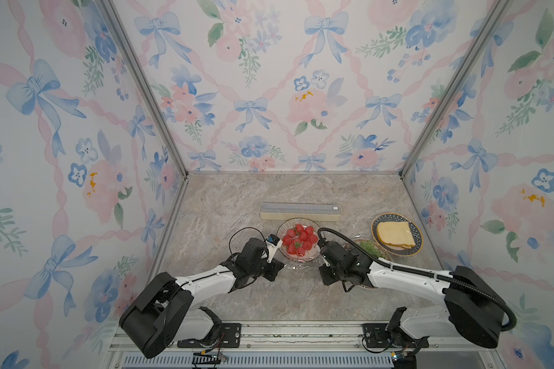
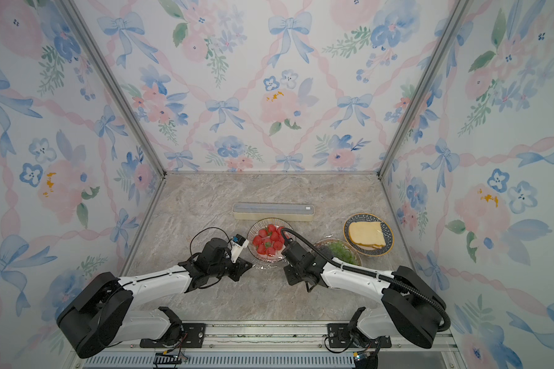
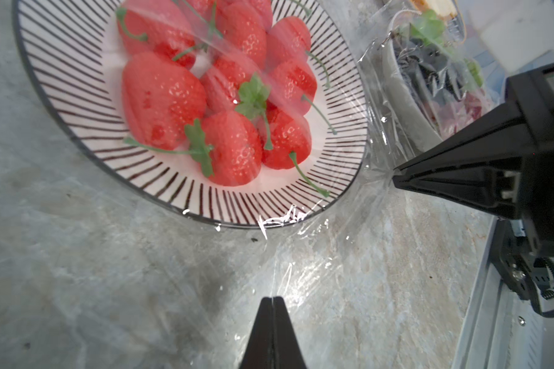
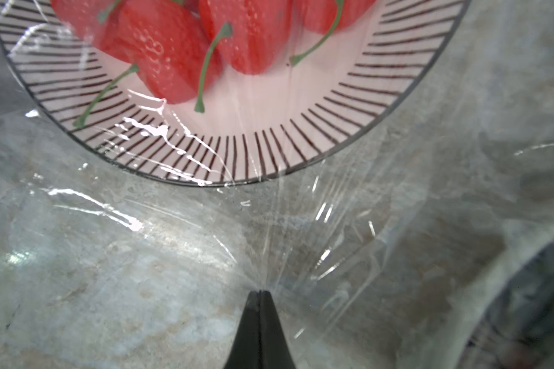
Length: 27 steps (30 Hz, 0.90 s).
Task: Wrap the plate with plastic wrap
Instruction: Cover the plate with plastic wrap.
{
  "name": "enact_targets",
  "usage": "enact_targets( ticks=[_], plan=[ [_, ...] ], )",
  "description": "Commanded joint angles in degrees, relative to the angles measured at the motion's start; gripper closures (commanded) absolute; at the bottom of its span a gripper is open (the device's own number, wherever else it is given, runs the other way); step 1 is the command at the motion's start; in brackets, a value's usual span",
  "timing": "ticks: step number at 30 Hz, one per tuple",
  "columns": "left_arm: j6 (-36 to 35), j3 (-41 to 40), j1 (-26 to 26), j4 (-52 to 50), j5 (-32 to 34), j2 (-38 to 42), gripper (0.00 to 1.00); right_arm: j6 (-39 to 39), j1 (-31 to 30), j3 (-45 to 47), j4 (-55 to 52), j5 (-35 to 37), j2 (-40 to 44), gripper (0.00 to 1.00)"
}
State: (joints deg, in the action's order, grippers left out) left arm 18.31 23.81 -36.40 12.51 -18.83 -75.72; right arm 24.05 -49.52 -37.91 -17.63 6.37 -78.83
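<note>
Tips of my left pincer (image 3: 272, 300) pressed together on a pinch of plastic wrap (image 3: 317, 271), my right pincer (image 4: 259, 292) clamped on it likewise, film stretched ahead of both over striped plate (image 3: 77, 105) of strawberries (image 3: 163, 102), cream box (image 1: 300, 212) beyond.

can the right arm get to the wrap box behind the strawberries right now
Probably not yet. The right arm has its fingers pinched shut on the plastic wrap, and the strawberry plate lies between them and the box. It would likely have to let go and reach over the plate.
</note>
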Motion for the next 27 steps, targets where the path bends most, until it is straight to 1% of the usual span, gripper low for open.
enact_targets(
  ticks=[1,8,13,22,27],
  plan=[
    [0.55,1.33,-0.27,2.6,1.69,-2.44,1.0,1.92,1.31,0.87,5.12,0.25,-1.61,1.0],
    [3.28,1.76,-0.21,7.51,3.62,-6.27,1.0,3.11,3.61,1.62,11.64,0.69,-4.44,1.0],
    [4.68,2.74,-0.21,8.92,4.45,-8.6,1.0,3.81,4.94,2.06,15.08,1.86,-5.11,1.0],
    [7.5,3.26,-0.07,10.5,9.35,-9.13,1.0,4.58,6.84,2.96,17.01,3.25,-4.24,1.0],
    [8.24,2.99,0.09,10.78,9.99,-9.16,0.99,4.52,7.35,3.41,16.79,3.3,-3.49,1.0]
  ],
)
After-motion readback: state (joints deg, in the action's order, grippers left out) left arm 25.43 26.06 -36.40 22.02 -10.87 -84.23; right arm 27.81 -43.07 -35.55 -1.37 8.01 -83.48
